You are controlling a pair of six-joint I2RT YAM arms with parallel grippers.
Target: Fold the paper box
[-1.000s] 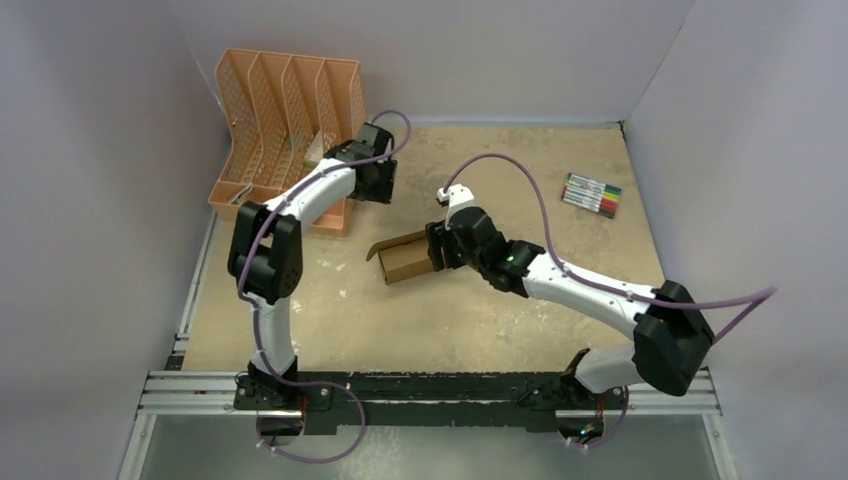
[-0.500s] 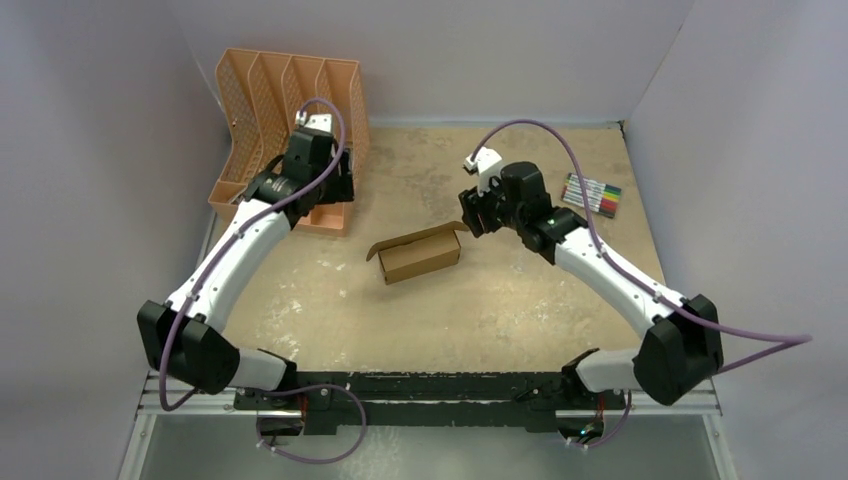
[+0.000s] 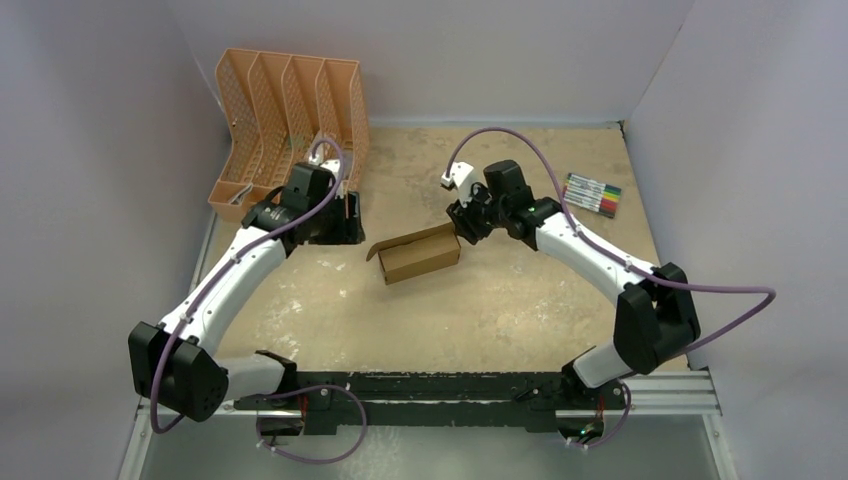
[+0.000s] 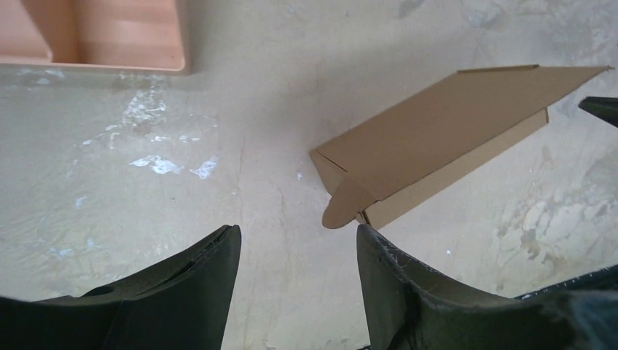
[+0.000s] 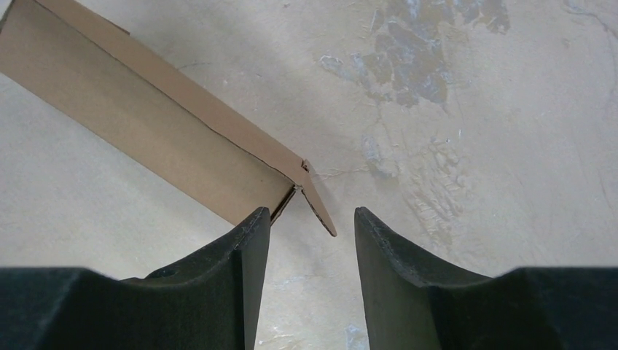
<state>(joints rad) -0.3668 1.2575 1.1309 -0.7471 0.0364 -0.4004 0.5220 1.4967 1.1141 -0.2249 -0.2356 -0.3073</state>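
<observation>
Paper box (image 3: 420, 252) lying at mid-frame on the counter (image 3: 500, 310).
Left gripper (image 4: 295, 240) hangs open and empty left of it; right gripper (image 5: 312, 219), jaws parted, holds nothing over its right end flap.

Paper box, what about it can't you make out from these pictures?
Top view: the right claw covers the paper box at its right end, so contact cannot be told.
Right wrist view: the end flap stands ajar, but nothing inside the box shows.
Left wrist view: the rounded tab hides the left opening.
</observation>
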